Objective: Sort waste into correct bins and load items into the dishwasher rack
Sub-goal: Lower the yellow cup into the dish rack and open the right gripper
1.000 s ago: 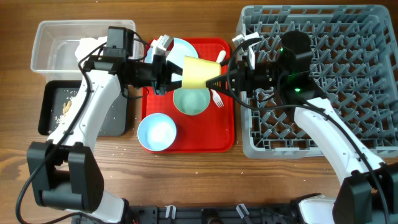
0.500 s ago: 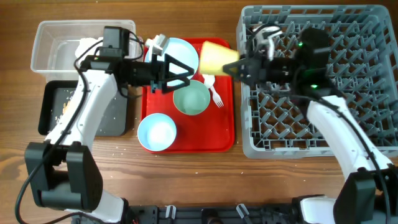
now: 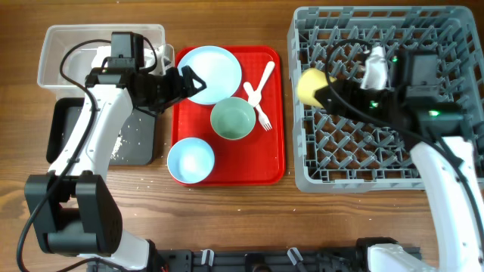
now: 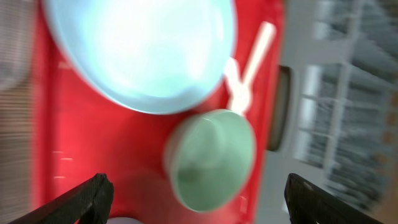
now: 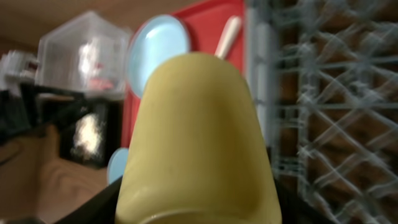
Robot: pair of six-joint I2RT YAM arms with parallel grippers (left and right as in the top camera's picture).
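**Overhead view.** The right tool (image 3: 324,91) is clenched on the yellow cup (image 3: 308,85), which lies on its side in the air above the left edge of the grey dishwasher rack (image 3: 423,45), just past the rim. The left tool (image 3: 185,80) is released and empty, at the left border of the red tray (image 3: 274,155), beside the pale blue plate (image 3: 215,72). The tray also carries a pale green bowl (image 3: 232,119), a pale blue bowl (image 3: 190,160), a white spoon (image 3: 264,75) and a white fork (image 3: 262,117). The clear tub (image 3: 60,45) and black tray (image 3: 140,147) lie to the left on the table (image 3: 227,219).

**Left wrist view.** Blurred. The fingertips (image 4: 93,193) stand wide apart beside the blue plate, with nothing between them.

**Right wrist view.** The cup (image 5: 199,137) fills the centre and hides the pegs beneath it. Rack grid (image 5: 323,93) shows at right.

**Room.** A strip of bare table separates tray and rack. The pegs around the cup stand free.
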